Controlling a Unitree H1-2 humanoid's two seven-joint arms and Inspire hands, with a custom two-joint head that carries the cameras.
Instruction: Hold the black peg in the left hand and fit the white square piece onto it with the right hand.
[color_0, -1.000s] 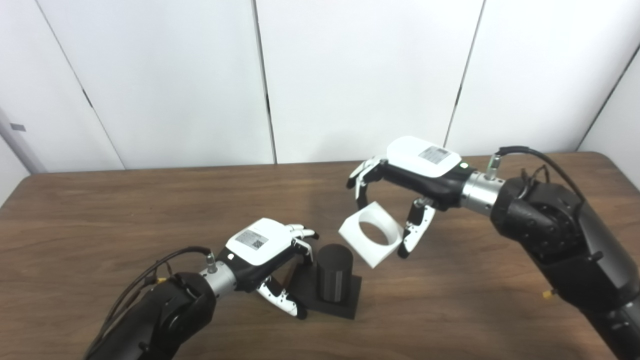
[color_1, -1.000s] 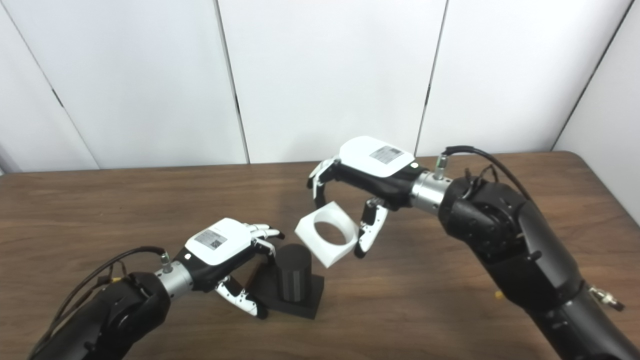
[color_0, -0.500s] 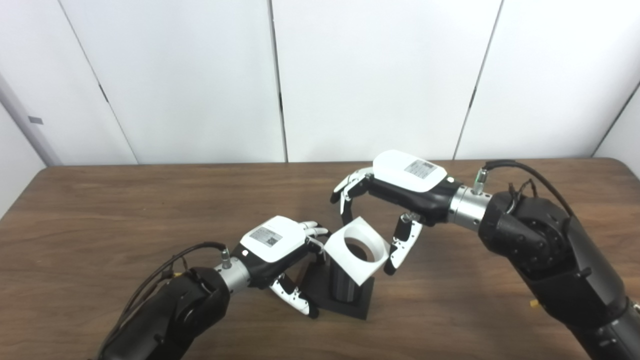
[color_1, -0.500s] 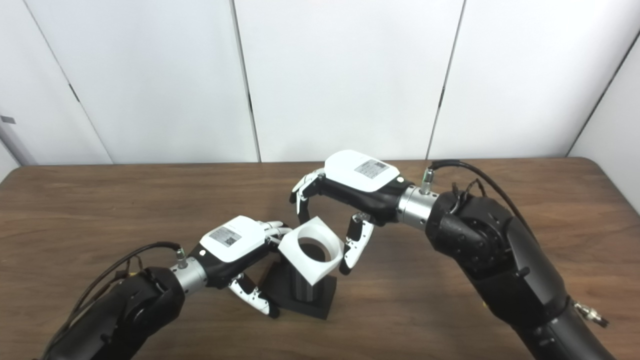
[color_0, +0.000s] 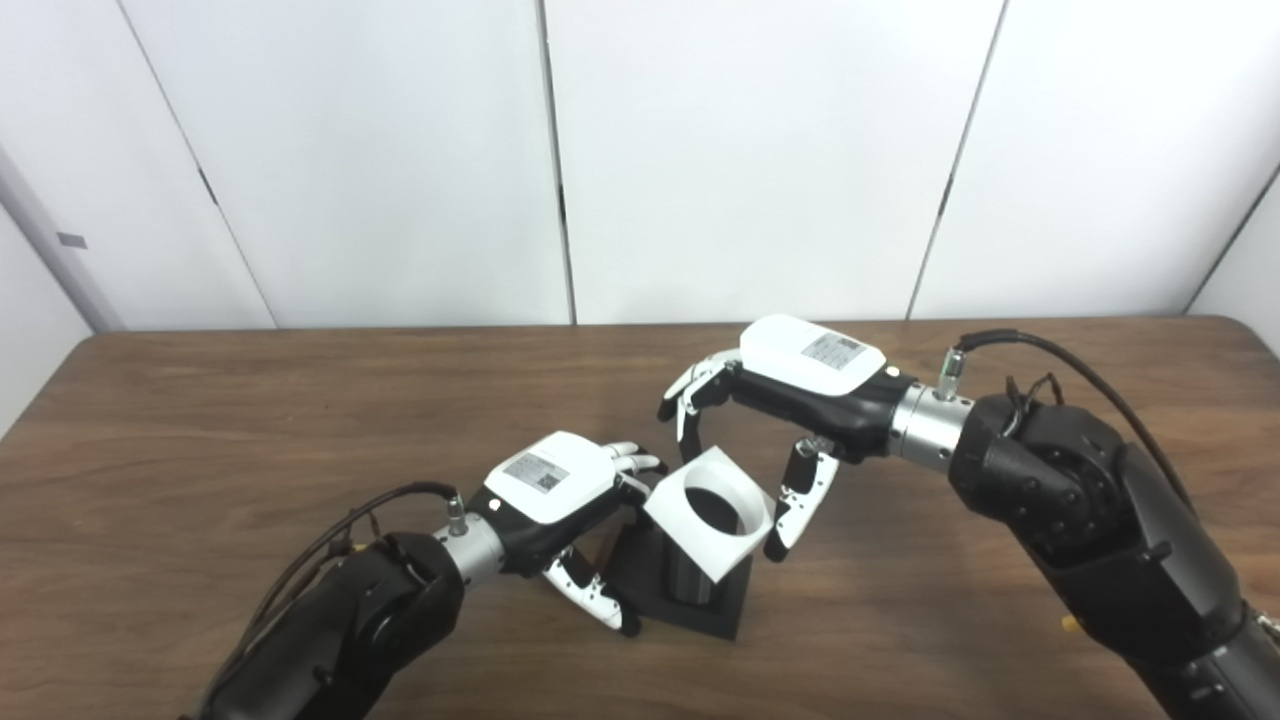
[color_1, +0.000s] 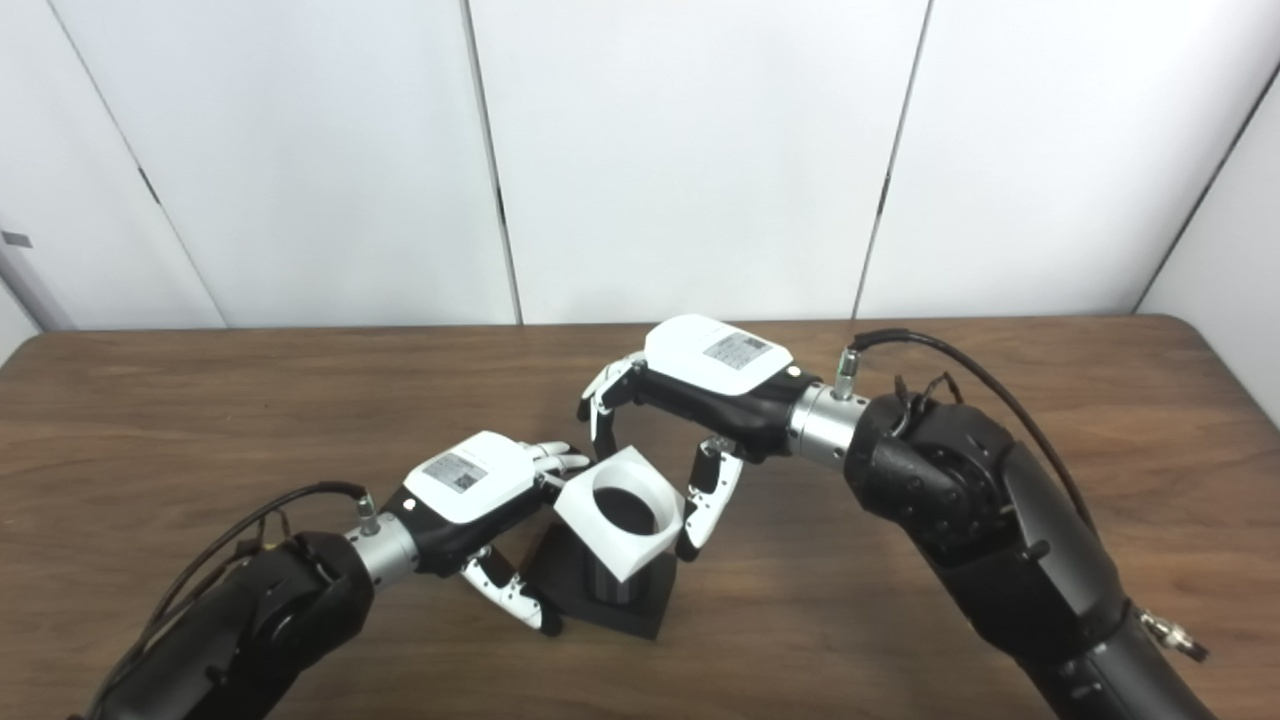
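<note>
While my left robot hand (color_0: 560, 500) at lower centre of the frame grasps the black peg (color_0: 690, 585) by its base on the worktop (color_0: 200, 440), my right robot hand (color_0: 790, 400) grasps the white square piece (color_0: 710, 512), tilted over the peg's top.

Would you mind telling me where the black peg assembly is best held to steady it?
Grip the flat square base of the black peg from its left edge, where the left hand sits; the white square piece covers the peg's top.

white square piece (color_0: 709, 513) over black peg (color_0: 692, 585)
</note>
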